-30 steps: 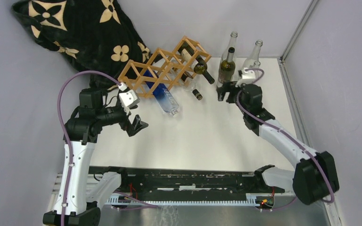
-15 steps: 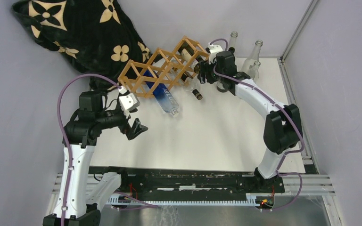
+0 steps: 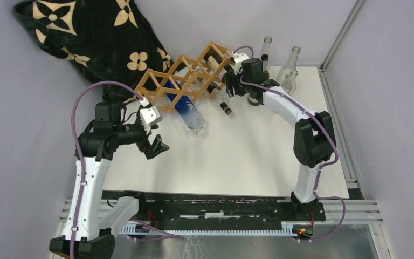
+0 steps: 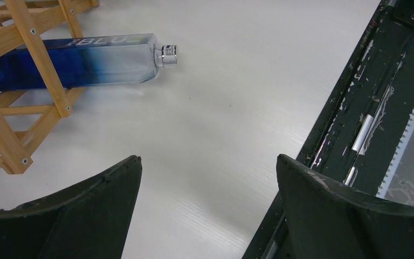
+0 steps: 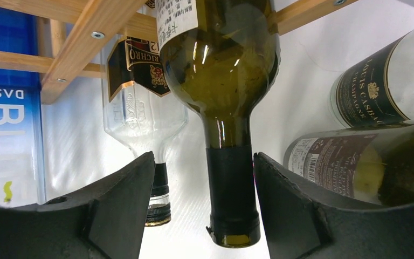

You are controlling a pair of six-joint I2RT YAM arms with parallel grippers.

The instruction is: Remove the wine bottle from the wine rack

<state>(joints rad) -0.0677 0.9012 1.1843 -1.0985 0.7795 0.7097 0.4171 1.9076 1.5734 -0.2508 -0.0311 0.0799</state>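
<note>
Between the right gripper's (image 5: 204, 162) half-open, empty fingers sits the black-sleeved neck of the olive-green, white-labelled wine bottle (image 5: 221, 65).

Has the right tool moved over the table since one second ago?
Yes. The right tool travelled left, away from the standing bottles, to the right end of the wine rack.

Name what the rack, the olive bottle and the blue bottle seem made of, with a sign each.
Rack: pale bare wood, likely; grain and screw heads show.
Olive bottle: glossy tinted glass; sharp glints, see-through.
Blue bottle: glass or clear plastic, blue fading to clear; the look leaves it open.
</note>
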